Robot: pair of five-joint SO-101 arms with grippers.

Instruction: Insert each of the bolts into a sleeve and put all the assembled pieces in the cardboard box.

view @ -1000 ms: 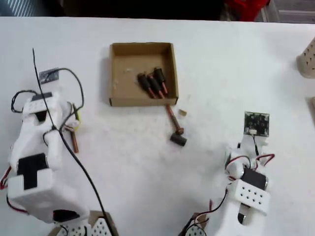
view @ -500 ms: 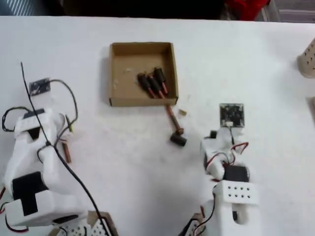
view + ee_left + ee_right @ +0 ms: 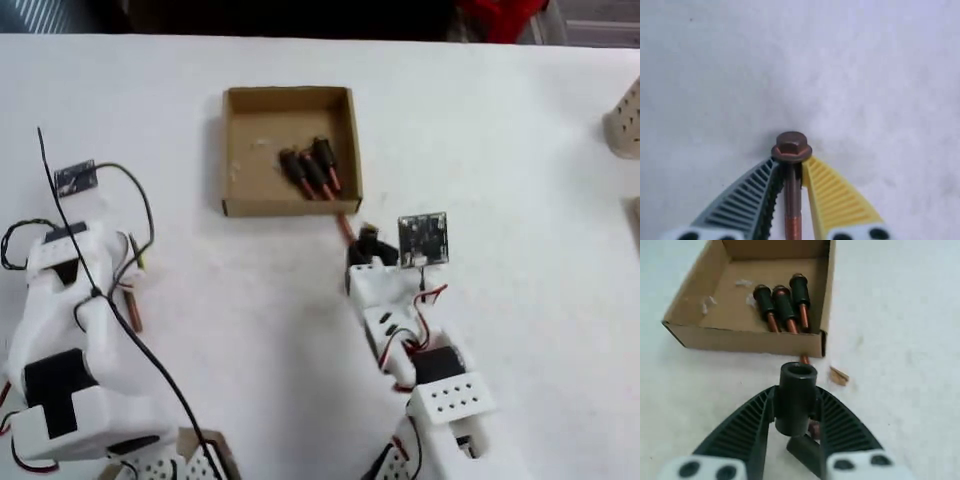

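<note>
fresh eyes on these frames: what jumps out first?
The cardboard box sits mid-way across the white table, with three assembled pieces lying side by side in its right half. Just off its near right corner, the right gripper is shut on a black sleeve. Far to the left, the left gripper clamps a copper-coloured bolt by its shank.

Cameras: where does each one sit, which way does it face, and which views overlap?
High view: fixed above the table, looking down; left arm and right arm show.
Left wrist view: on the left arm, facing bare table past the left gripper, shut on a bolt.
Right wrist view: on the right arm, facing the cardboard box past the right gripper, shut on a sleeve.
Shared: high and right wrist views both show the box holding three assembled pieces.
</note>
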